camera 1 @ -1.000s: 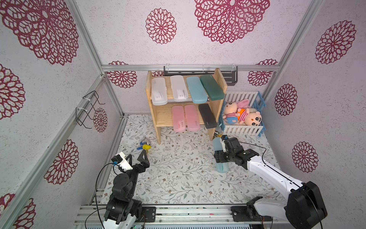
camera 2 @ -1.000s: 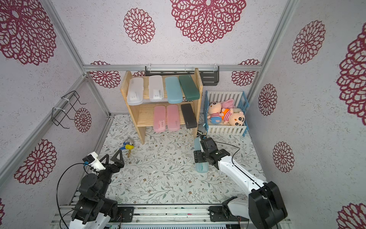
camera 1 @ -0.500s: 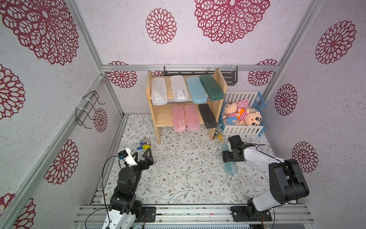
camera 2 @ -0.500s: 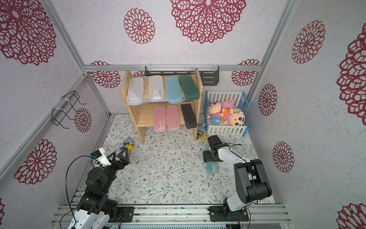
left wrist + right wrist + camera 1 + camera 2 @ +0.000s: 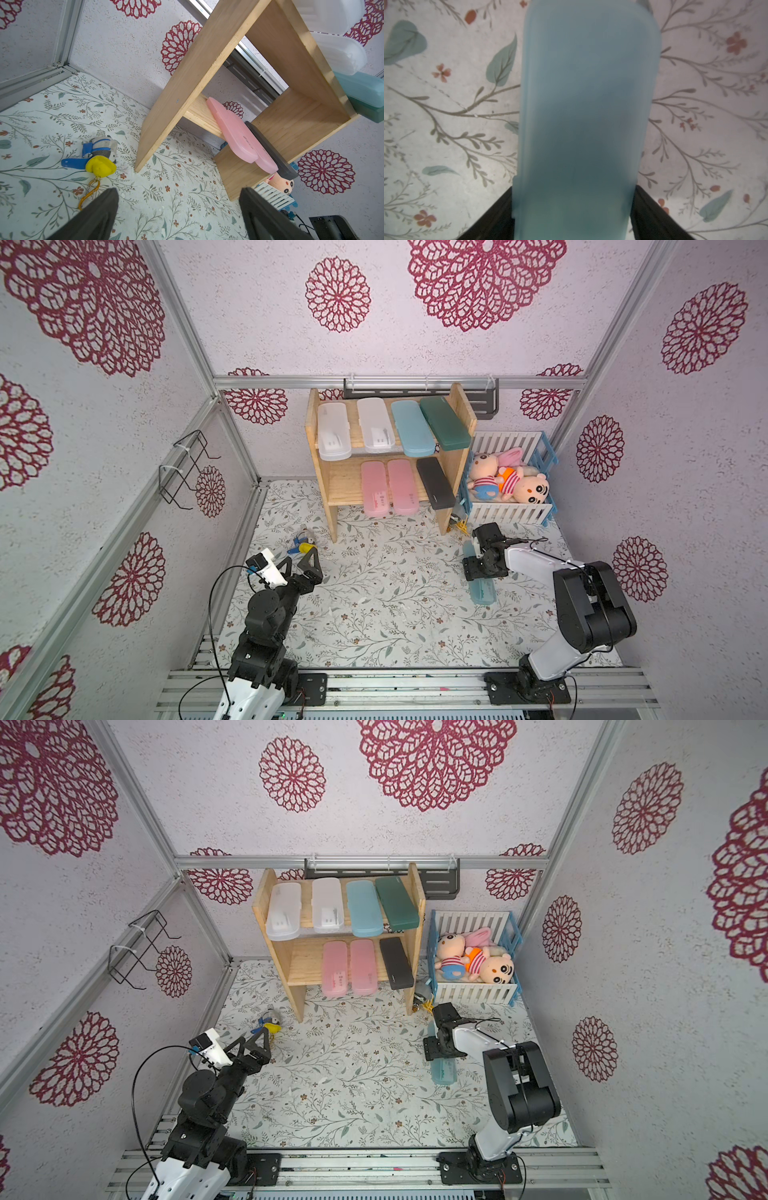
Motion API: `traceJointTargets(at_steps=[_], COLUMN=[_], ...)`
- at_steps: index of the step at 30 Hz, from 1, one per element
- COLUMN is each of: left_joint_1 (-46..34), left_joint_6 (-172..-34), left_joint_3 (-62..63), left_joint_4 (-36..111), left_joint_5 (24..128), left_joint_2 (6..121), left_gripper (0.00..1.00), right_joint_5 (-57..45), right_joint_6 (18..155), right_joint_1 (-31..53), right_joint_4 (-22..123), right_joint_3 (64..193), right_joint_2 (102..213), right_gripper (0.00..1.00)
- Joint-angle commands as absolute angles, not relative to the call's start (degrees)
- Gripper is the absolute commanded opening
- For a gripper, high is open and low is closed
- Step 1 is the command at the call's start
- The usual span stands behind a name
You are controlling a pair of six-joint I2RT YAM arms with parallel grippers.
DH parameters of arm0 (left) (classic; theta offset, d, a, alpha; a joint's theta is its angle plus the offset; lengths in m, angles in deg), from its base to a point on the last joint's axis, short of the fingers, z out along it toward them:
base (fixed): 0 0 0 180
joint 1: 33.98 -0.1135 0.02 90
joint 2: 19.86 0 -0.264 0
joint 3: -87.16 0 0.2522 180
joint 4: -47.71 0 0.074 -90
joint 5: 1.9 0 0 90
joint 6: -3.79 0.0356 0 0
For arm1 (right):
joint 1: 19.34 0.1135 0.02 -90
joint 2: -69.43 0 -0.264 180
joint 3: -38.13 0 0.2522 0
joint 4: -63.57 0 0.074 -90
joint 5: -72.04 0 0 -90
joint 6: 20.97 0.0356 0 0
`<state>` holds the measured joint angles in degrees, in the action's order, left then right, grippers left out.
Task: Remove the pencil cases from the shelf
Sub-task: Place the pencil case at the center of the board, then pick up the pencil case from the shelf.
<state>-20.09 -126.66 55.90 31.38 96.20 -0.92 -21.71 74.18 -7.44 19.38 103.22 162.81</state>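
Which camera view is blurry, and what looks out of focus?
Right wrist view: the light blue pencil case is soft and out of focus, darkly shadowed mid-length; the floral mat beside it is sharper. Left wrist view: the wooden shelf is crisp. Both top views: evenly lit, sharp.

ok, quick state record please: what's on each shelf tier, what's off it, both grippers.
shelf: seven cases on it
top tier: two frosted white cases, light blue case, dark green case
lower tier: two pink cases, black case
off shelf: second light blue case, over the floral mat; contact with mat unclear
right gripper: shut on second light blue case
left gripper: open, empty, facing shelf
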Motion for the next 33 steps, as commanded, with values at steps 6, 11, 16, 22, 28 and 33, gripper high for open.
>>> traceJointTargets(at_steps=[6, 11, 16, 22, 28, 33], left_joint_1=[-19.8, -19.8, -19.6, -16.0, -7.6, -3.1], left_joint_6=[-130.5, -134.8, -139.9, -147.0, -147.6, -143.6], left_joint_3=[52.1, 50.7, 49.2, 47.4, 42.0, 38.2], left_joint_4=[32.1, 34.5, 37.8, 44.9, 47.0, 42.1], left_joint_5=[93.5, 90.6, 87.5, 86.4, 89.5, 95.0], left_joint_2=[1.0, 4.2, 8.2, 14.7, 23.0, 25.3], left_gripper=[0.97, 0.97, 0.97, 0.97, 0.97, 0.97], right_joint_5=[-18.7, -17.0, -16.1, -9.7, 5.3, 17.9], right_joint_6=[75.2, 76.0, 77.1, 82.4, 92.4, 108.6], right_joint_1=[-7.6, -7.6, -7.7, -7.9, -9.1, -12.3], right_joint_4=[20.7, 21.3, 19.8, 21.8, 36.7, 59.4], right_joint_3=[103.9, 104.2, 106.2, 108.4, 103.3, 95.7], right_joint_2=[159.9, 154.6, 148.4, 139.1, 131.9, 130.1], right_gripper=[0.93, 0.99, 0.99, 0.99, 0.99, 0.99])
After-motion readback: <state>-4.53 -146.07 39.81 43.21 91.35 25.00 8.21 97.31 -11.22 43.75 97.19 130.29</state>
